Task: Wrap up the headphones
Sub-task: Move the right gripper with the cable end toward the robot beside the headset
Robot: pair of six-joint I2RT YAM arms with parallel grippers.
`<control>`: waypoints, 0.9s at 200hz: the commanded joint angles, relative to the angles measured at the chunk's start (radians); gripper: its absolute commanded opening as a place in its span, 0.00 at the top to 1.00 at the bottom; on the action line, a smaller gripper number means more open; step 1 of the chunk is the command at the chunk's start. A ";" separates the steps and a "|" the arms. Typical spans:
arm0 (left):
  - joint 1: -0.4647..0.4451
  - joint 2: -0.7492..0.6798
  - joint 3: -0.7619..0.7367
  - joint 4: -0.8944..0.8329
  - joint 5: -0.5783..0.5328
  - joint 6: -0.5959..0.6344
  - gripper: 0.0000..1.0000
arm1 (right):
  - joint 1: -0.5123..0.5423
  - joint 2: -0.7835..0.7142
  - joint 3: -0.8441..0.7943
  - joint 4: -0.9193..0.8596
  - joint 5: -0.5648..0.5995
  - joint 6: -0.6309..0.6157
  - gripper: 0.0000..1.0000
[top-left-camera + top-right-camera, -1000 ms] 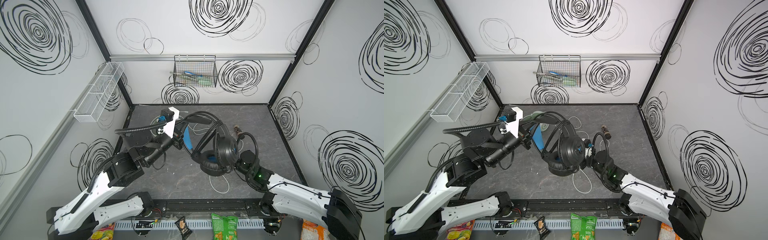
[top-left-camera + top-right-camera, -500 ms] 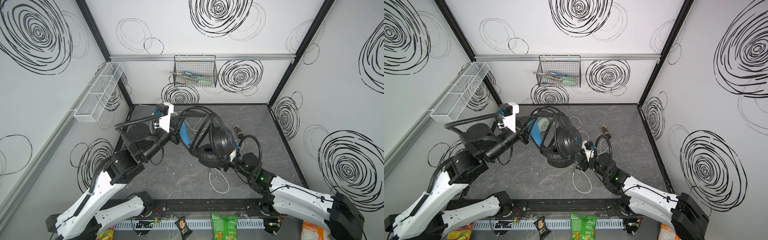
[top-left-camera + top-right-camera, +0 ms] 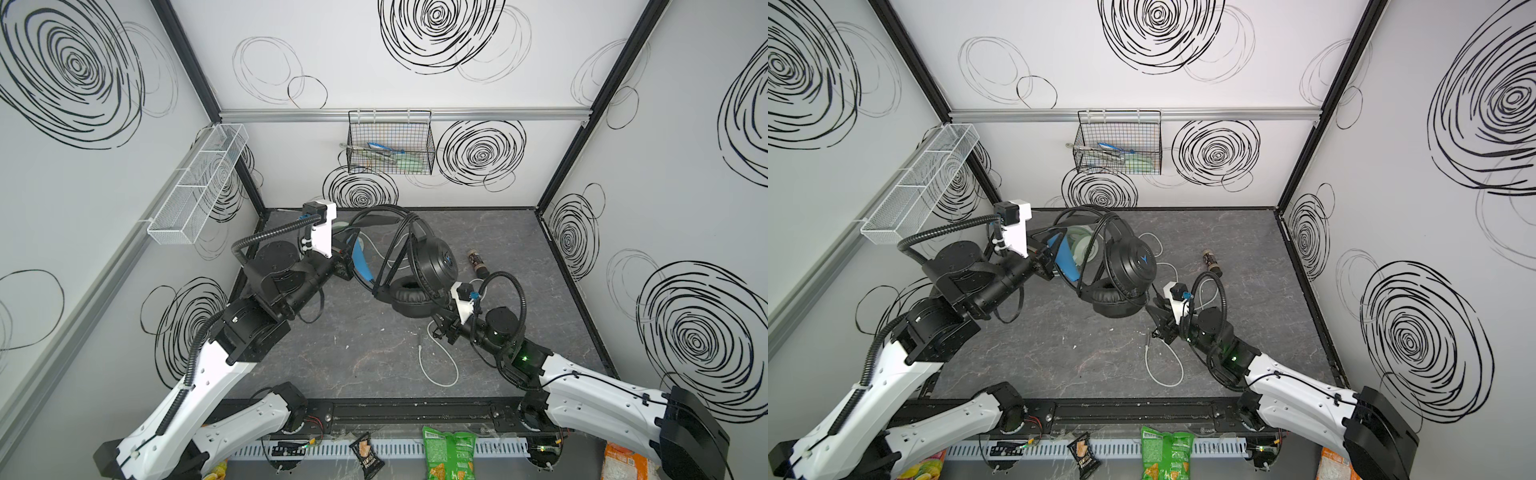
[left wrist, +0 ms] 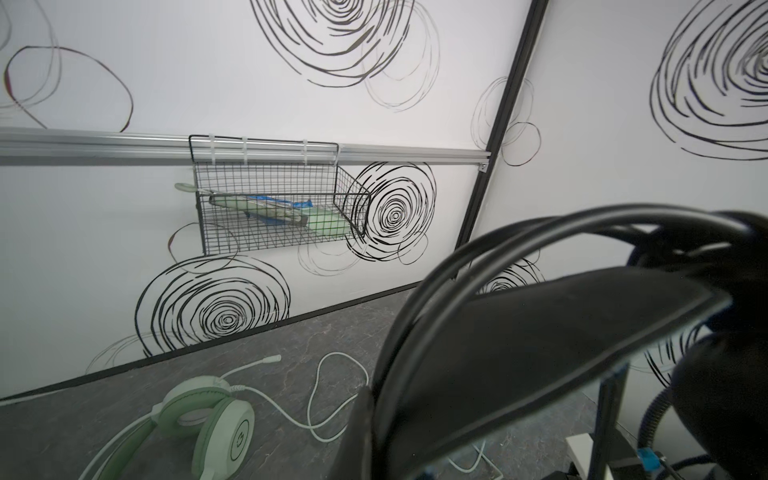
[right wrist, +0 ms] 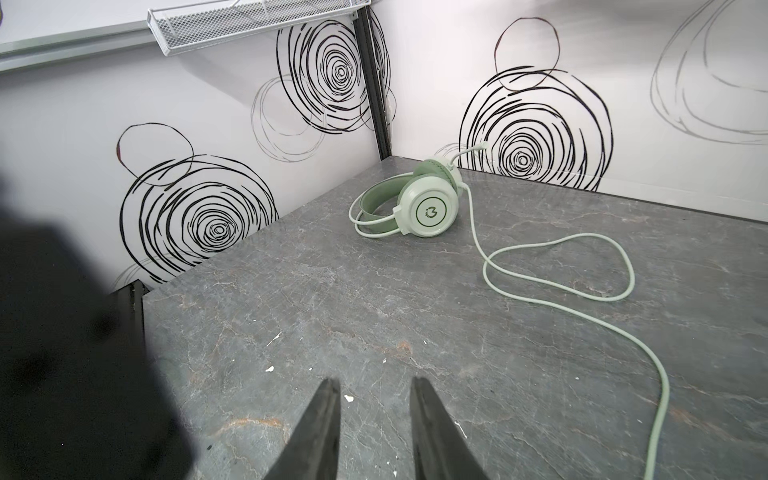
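Observation:
The black headphones [image 3: 434,266] [image 3: 1133,266] with blue accents hang above the table, one earcup facing up and the padded one [image 3: 409,297] beneath. My left gripper [image 3: 347,266] is shut on their headband [image 4: 540,332], and black cable [image 3: 388,253] loops round the band. The mint-green headphones [image 5: 428,203] [image 4: 208,419] [image 3: 1084,245] lie near the back left corner. Their white cable [image 5: 582,291] [image 3: 436,365] trails forward in loose loops. My right gripper [image 5: 376,384] [image 3: 440,328] hovers open over bare table, just in front of the black earcups, holding nothing.
A small brown bottle [image 3: 477,264] lies right of the black headset. A black wire basket [image 3: 390,145] hangs on the back wall and a white mesh shelf [image 3: 199,187] on the left wall. Snack bags [image 3: 446,453] sit below the front rail.
My left gripper has carried the black headphones slightly toward the back wall. The right gripper has barely moved.

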State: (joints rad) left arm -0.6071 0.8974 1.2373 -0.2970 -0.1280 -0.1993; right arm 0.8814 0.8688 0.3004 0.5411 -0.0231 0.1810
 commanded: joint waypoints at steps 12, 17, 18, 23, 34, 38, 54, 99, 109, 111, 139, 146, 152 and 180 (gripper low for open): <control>0.086 -0.049 -0.048 0.234 -0.069 -0.220 1.00 | 0.010 -0.030 -0.028 -0.033 0.078 0.007 0.97; 0.098 -0.048 -0.058 0.244 -0.063 -0.224 1.00 | 0.014 -0.028 -0.026 -0.036 0.093 0.009 0.98; 0.099 -0.048 -0.060 0.246 -0.061 -0.238 1.00 | 0.015 -0.026 -0.025 -0.036 0.095 0.008 0.98; 0.106 -0.047 -0.070 0.256 -0.053 -0.266 1.00 | 0.019 -0.021 -0.022 -0.040 0.108 0.011 0.99; 0.117 -0.038 -0.086 0.276 -0.025 -0.297 1.00 | 0.029 -0.004 -0.015 -0.042 0.142 0.018 0.99; 0.118 -0.035 -0.089 0.283 -0.014 -0.306 1.00 | 0.034 0.004 -0.011 -0.042 0.157 0.023 0.99; 0.119 -0.020 -0.092 0.301 0.017 -0.334 1.00 | 0.050 0.035 -0.001 -0.038 0.211 0.043 0.99; 0.116 -0.029 -0.111 0.327 0.073 -0.427 1.00 | 0.058 0.146 0.033 0.038 0.234 0.079 0.99; 0.110 -0.034 -0.128 0.357 0.093 -0.476 1.00 | 0.064 0.186 0.048 0.051 0.237 0.081 0.99; 0.107 -0.034 -0.131 0.361 0.096 -0.487 1.00 | 0.067 0.193 0.051 0.053 0.238 0.082 1.00; 0.077 -0.025 -0.152 0.388 0.071 -0.532 1.00 | 0.117 0.286 0.109 0.066 0.271 0.086 1.00; 0.075 -0.022 -0.156 0.390 0.058 -0.535 1.00 | 0.136 0.305 0.120 0.073 0.281 0.082 1.00; 0.073 -0.020 -0.162 0.395 0.049 -0.538 1.00 | 0.156 0.320 0.127 0.078 0.293 0.079 1.00; 0.073 -0.012 -0.183 0.419 -0.012 -0.532 1.00 | 0.257 0.387 0.165 0.089 0.357 0.069 1.00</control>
State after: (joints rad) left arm -0.5388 0.9020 1.0443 -0.1493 -0.0498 -0.6357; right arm 1.0691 1.2087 0.4343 0.6300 0.2615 0.2432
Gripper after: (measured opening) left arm 0.088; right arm 0.250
